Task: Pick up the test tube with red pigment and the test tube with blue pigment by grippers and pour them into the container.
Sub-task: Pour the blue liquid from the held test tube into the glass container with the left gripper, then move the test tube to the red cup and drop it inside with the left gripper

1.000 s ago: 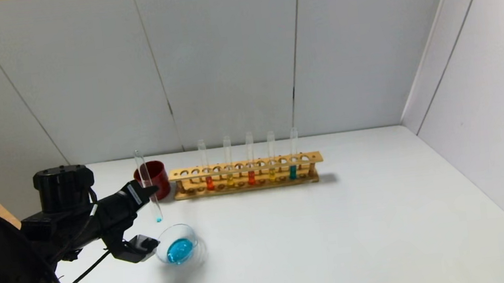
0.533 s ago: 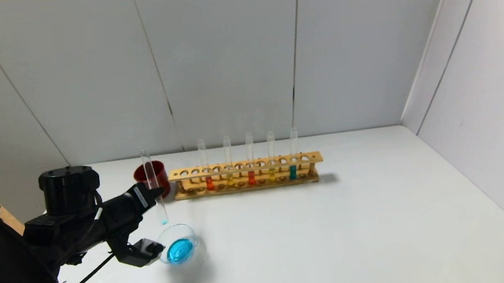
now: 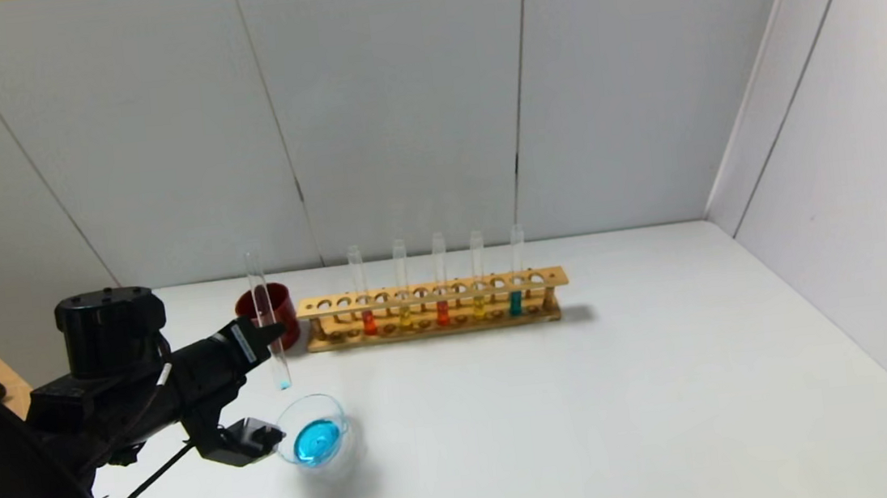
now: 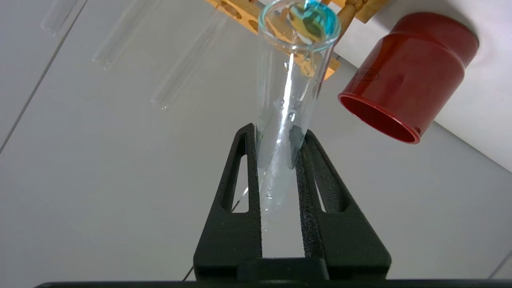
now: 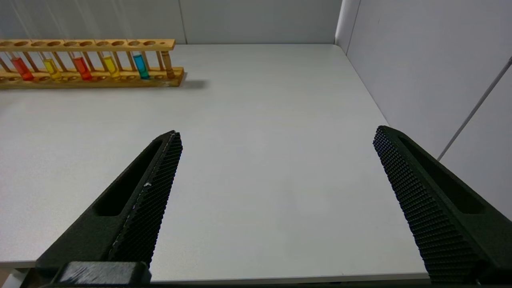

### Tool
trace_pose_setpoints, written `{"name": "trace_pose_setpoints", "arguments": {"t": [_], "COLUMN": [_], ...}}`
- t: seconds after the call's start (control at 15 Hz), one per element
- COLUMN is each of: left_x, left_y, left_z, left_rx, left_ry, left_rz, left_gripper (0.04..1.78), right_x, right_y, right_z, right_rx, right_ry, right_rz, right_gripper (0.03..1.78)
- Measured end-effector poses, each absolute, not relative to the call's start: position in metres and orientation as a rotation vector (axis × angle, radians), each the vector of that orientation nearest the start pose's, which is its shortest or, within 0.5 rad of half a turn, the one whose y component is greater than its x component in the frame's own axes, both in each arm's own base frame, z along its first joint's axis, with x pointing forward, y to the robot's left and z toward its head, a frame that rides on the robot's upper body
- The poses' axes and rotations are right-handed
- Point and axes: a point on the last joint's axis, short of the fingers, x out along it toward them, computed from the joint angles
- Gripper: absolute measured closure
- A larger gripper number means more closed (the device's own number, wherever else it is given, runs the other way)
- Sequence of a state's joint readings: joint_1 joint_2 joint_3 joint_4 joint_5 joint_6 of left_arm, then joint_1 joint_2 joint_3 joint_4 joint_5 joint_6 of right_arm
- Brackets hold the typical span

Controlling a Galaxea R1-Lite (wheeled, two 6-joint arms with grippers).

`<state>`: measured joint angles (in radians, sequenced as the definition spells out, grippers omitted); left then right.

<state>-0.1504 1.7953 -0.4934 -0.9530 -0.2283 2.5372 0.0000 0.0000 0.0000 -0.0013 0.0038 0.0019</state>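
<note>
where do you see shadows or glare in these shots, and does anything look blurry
Head view: the wooden rack casts a short shadow on the table at its right end; a soft shadow lies in front of the container. Left wrist view: a bright glare streak runs down the test tube in the left gripper; the tubes behind look smeared. Right wrist view: the right gripper looks crisp.

The left gripper (image 3: 260,332) now sits slightly higher and further left in the head view than half a second ago, back near its place a second ago. The test tube with blue pigment (image 3: 265,319) it clamps stands more upright, its tip lifted further above the container (image 3: 313,432).
</note>
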Motion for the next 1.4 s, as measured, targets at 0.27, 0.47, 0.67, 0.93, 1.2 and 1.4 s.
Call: {"name": "trace_pose_setpoints", "arguments": {"t": [0.27, 0.47, 0.67, 0.93, 1.2, 1.4], "left_x": [0.279, 0.285, 0.300, 0.327, 0.312, 0.295], "left_y": [-0.045, -0.046, -0.050, -0.054, -0.051, -0.039], "left_z": [0.111, 0.118, 0.142, 0.207, 0.254, 0.260], "left_rx": [2.296, 2.044, 1.738, 1.284, 0.726, 0.360], "left_ry": [-0.139, -0.015, 0.060, 0.109, 0.289, 0.407], "left_rz": [-0.532, -0.450, -0.298, -0.121, -0.186, -0.188], "left_gripper": [1.50, 1.50, 1.50, 1.50, 1.50, 1.50], "right_x": [-0.023, -0.023, -0.023, -0.023, -0.023, -0.023], "right_y": [0.000, 0.000, 0.000, 0.000, 0.000, 0.000], "right_z": [0.076, 0.076, 0.076, 0.076, 0.076, 0.076], "right_rx": [0.002, 0.002, 0.002, 0.002, 0.001, 0.002], "right_ry": [-0.001, -0.001, -0.001, -0.001, -0.001, -0.001], "right_rz": [0.004, 0.004, 0.004, 0.004, 0.004, 0.004], "right_gripper": [0.06, 0.06, 0.06, 0.06, 0.06, 0.06]}}
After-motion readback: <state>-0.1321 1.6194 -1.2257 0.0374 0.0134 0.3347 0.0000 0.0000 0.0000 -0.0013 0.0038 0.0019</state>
